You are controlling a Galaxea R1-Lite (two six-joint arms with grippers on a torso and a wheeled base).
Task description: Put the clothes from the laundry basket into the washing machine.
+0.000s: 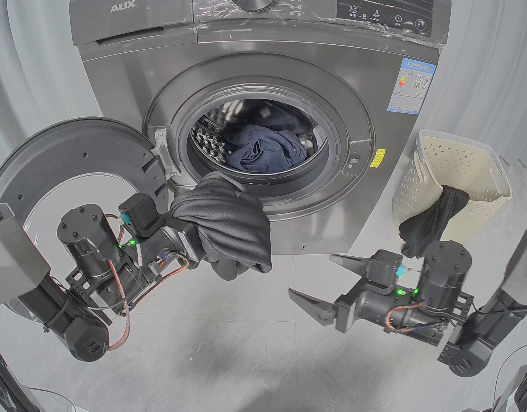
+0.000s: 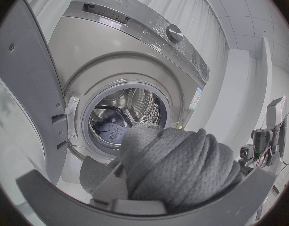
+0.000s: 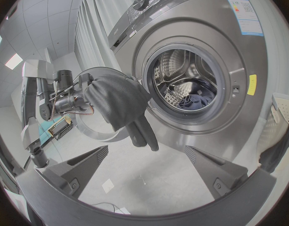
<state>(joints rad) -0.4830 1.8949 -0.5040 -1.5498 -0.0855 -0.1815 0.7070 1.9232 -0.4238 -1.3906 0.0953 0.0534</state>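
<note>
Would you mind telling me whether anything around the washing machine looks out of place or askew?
Yes: the laundry basket looks tilted beside the washing machine, and a dark garment hangs out over its rim. Wrinkled clear film also covers the control panel.

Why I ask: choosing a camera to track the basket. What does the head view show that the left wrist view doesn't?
Head view adds: the laundry basket right of the washing machine, a dark garment draped over its rim, and the open right gripper. Left wrist view adds: ceiling tiles and the grey garment's mesh weave up close. Shared: the machine, its open door, blue clothes in the drum, the held grey garment.
</note>
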